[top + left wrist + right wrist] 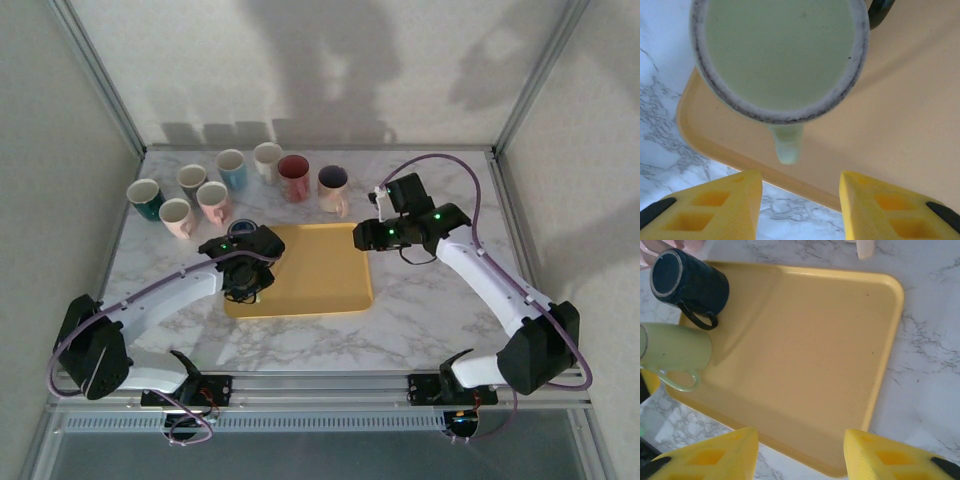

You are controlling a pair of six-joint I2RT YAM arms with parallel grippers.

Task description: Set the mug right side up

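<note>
A pale green mug (780, 55) stands upside down at the left edge of the yellow tray (320, 270), base up, with its handle (786, 145) pointing at my left gripper (800, 182). That gripper is open just short of the handle, nothing between its yellow fingers (725, 205). In the top view the left gripper (245, 280) hangs over the tray's left edge. The green mug (675, 352) also appears in the right wrist view, beside a dark blue mug (687, 285) that is upside down too. My right gripper (800, 435) is open above the tray's (815, 355) right edge.
Several upright mugs line the back of the marble table, from a teal one (146, 198) on the left to a red one (294, 177) and a cream one (334, 186). The dark blue mug (240, 230) sits at the tray's far left corner. Enclosure walls close in both sides.
</note>
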